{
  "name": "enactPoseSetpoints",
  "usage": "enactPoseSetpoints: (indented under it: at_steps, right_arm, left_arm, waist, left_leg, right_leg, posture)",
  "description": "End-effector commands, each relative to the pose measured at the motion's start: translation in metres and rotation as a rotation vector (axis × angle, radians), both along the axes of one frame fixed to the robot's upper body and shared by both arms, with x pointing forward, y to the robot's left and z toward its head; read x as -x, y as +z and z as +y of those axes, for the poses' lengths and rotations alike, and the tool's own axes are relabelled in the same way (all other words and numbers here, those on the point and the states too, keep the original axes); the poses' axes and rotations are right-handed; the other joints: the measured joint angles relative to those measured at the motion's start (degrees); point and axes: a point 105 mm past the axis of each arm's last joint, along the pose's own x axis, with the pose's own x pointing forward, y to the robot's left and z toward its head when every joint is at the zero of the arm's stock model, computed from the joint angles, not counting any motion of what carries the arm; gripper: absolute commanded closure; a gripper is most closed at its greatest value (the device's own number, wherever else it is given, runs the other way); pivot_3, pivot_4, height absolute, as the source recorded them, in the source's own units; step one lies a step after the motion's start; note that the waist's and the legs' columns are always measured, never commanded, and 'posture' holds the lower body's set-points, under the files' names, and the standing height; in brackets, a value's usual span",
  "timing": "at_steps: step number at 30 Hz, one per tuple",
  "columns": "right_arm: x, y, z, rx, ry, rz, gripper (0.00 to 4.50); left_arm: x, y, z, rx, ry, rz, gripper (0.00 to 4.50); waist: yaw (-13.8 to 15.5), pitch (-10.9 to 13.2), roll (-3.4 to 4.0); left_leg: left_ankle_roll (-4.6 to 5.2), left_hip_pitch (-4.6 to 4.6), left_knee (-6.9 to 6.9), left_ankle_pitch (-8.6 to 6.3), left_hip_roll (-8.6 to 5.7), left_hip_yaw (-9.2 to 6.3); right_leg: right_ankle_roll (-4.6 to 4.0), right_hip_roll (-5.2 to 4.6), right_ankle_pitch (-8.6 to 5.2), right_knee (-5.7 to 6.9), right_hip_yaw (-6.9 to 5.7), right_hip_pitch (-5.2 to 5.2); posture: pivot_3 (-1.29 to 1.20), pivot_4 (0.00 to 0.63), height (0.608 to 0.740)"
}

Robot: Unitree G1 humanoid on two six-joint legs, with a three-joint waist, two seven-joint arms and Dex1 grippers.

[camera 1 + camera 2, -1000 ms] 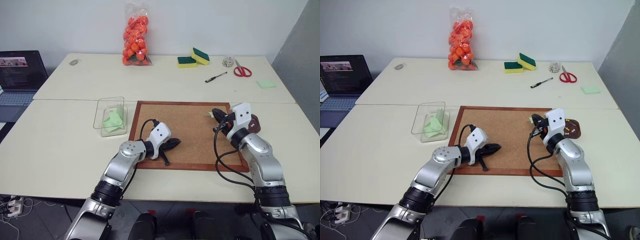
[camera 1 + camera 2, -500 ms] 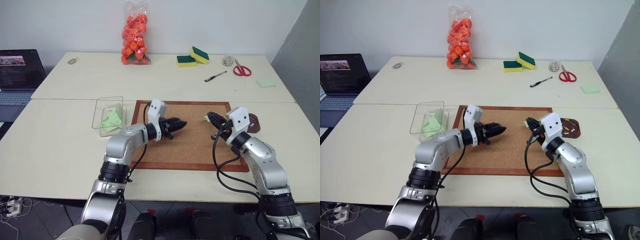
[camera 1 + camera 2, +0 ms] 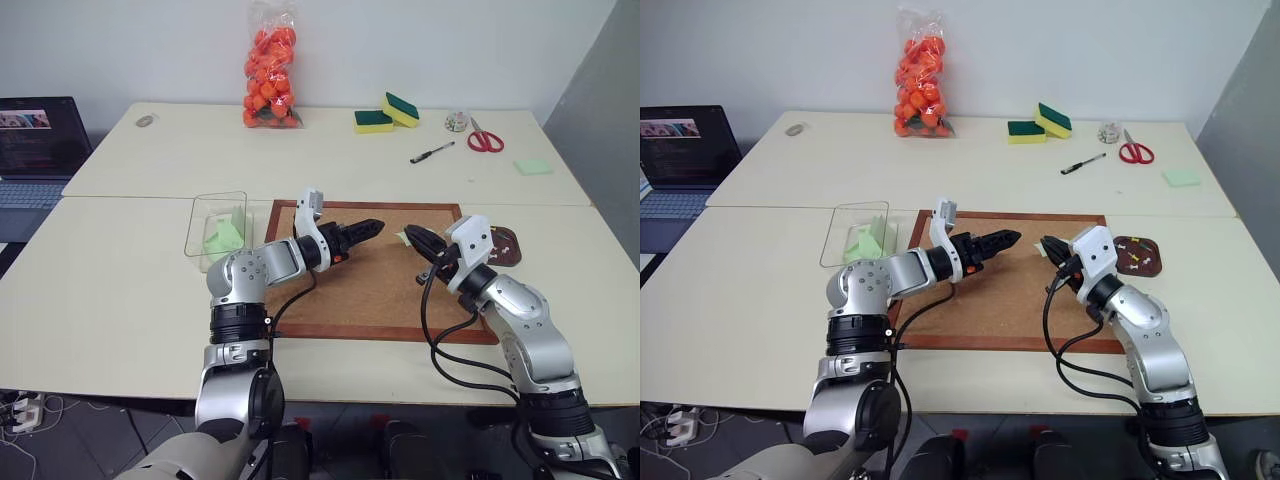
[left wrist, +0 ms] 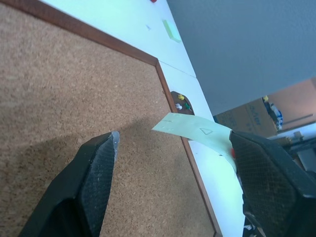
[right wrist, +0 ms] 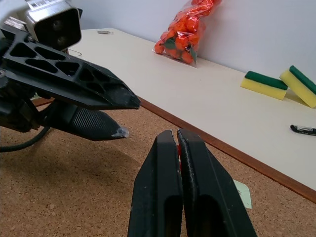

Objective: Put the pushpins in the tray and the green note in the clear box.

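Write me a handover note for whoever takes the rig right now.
Left gripper: open, empty, above the cork board, pointing at the right gripper.
Right gripper: shut on the green note, together with something small and red that looks like a pushpin, held above the board.
Tray: right of the board, several pushpins already in it.
Clear box: left of the board, green papers inside.
Left to do: the note apparently passes to the left gripper, then into the box; the red pin into the tray.
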Motion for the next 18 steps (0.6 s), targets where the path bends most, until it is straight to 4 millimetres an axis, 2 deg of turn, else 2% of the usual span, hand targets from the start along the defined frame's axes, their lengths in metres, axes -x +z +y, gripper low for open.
enactPoseSetpoints:
  at_steps: [1, 6, 12, 15, 18]
  right_arm:
    - [0.011, 0.015, 0.009, 0.017, 0.059, -0.077, 4.5]
    - [0.015, 0.016, 0.012, 0.023, 0.078, -0.083, 4.5]
    - [0.016, 0.017, 0.014, 0.025, 0.087, -0.086, 4.5]
    - [0.016, 0.017, 0.015, 0.027, 0.088, -0.086, 4.5]
    - [0.016, 0.018, 0.014, 0.028, 0.085, -0.088, 4.5]
  left_arm:
    - [-0.003, 0.014, -0.009, 0.081, 0.013, 0.034, 0.7]
    - [-0.008, 0.014, -0.015, 0.116, 0.038, 0.078, 0.7]
    - [-0.003, 0.015, -0.025, 0.148, 0.016, 0.115, 0.7]
    - [0.0, 0.01, -0.025, 0.137, 0.009, 0.136, 0.7]
    - [-0.001, 0.004, -0.014, 0.087, 0.022, 0.156, 0.7]
  waist:
    - [0.01, 0.01, -0.01]
    - [-0.02, 0.01, -0.01]
    - [-0.01, 0.01, -0.02]
    - [0.0, 0.01, -0.02]
    - [0.0, 0.01, -0.02]
  left_leg:
    - [0.0, 0.0, 0.0, 0.0, 0.0, 0.01]
    - [-0.05, 0.0, 0.0, 0.02, -0.01, 0.02]
    - [-0.07, 0.01, -0.01, 0.03, -0.01, 0.03]
    - [-0.07, 0.01, -0.01, 0.03, -0.02, 0.02]
    - [-0.08, 0.01, -0.01, 0.03, -0.02, 0.03]
  right_leg:
    - [0.0, 0.0, 0.0, 0.0, 0.0, 0.0]
    - [0.0, 0.0, 0.0, -0.01, 0.01, 0.01]
    - [0.01, 0.0, 0.0, -0.01, 0.03, 0.01]
    - [0.01, 0.0, 0.0, -0.01, 0.02, 0.01]
    - [0.01, 0.0, 0.0, -0.02, 0.03, 0.01]
  posture:
    - [0.0, 0.15, 0.74]
    - [0.0, 0.15, 0.74]
    - [0.0, 0.15, 0.74]
    - [0.0, 0.15, 0.74]
    - [0.0, 0.15, 0.74]
